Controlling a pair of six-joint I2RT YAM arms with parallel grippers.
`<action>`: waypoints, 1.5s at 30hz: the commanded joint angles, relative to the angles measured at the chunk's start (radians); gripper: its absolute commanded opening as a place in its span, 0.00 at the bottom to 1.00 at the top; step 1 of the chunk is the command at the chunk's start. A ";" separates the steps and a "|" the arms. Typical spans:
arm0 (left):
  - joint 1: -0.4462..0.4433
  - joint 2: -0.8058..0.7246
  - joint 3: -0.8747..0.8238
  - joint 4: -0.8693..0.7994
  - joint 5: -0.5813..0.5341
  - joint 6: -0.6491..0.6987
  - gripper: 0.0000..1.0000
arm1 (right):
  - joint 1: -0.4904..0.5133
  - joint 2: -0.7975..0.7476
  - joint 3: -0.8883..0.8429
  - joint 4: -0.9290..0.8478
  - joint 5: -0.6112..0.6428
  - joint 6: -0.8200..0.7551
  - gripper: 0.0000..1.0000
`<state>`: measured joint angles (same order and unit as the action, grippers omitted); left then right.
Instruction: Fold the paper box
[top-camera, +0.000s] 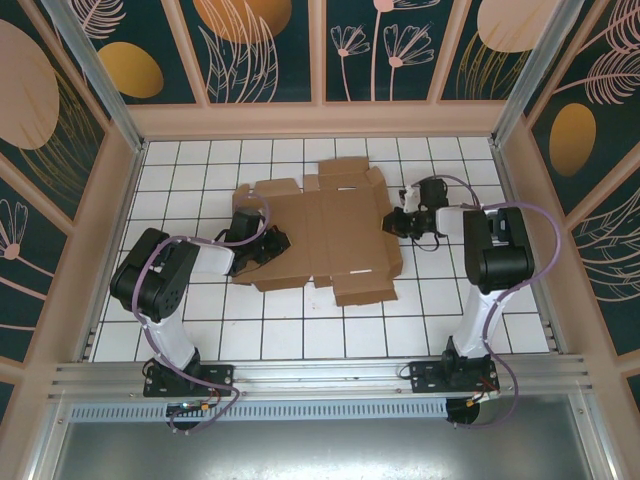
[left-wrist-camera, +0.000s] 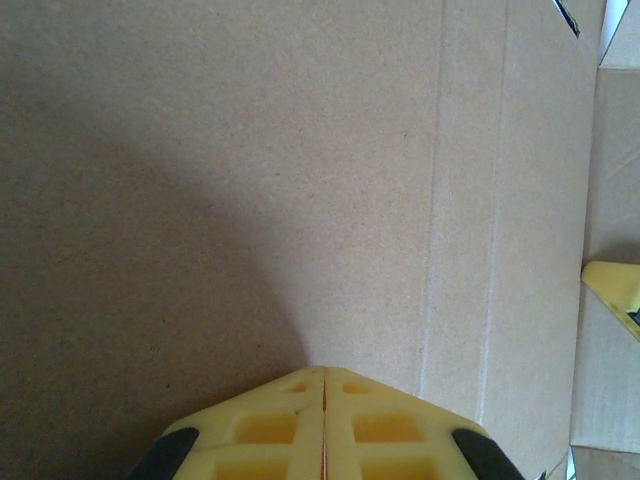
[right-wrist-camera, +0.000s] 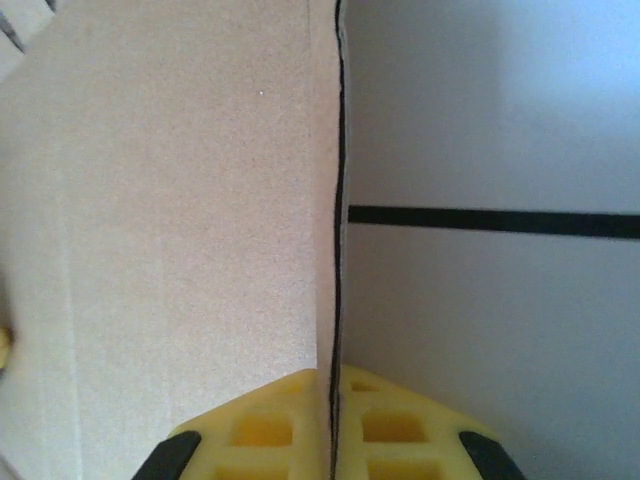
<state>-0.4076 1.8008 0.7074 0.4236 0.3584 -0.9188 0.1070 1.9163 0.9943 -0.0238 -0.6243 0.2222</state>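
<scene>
Paper box (top-camera: 320, 235) lies opened out nearly flat mid-table, flaps out at 12 and 6 o'clock.

Right gripper (top-camera: 393, 222) is at the sheet's 3 o'clock edge. Wrist view: jaws closed tight, with the cardboard edge running straight into the seam, so it's pinching that edge.

Left gripper (top-camera: 268, 243) is at the 9 o'clock side. Jaws are pressed together and no cardboard is visible between them; it looks parked over the panel.

Risks:
- The thin edge pinch could slip or tear if the right arm lifts fast.
- The sheet could slide on the smooth table if the left side isn't pinning it.
- The fold could miss the crease and buckle the panel.

Table (top-camera: 300, 330) is white with a dark grid. Teal floral wall panels (top-camera: 270, 40) stand at 12, 9 and 3 o'clock, and a metal rail (top-camera: 320, 375) runs at 6.
</scene>
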 joint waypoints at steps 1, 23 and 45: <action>-0.008 0.005 -0.029 -0.017 0.019 0.004 0.08 | -0.026 -0.036 -0.086 -0.015 -0.187 0.097 0.03; -0.008 0.092 -0.054 0.178 0.224 -0.077 0.07 | -0.027 0.027 -0.248 0.315 -0.468 0.269 0.24; -0.062 0.030 -0.076 0.184 0.227 -0.100 0.05 | 0.043 -0.269 0.063 -0.264 0.080 0.046 0.00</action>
<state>-0.4282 1.8507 0.6437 0.6304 0.5446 -1.0016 0.1364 1.6947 0.9779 -0.1192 -0.7033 0.3264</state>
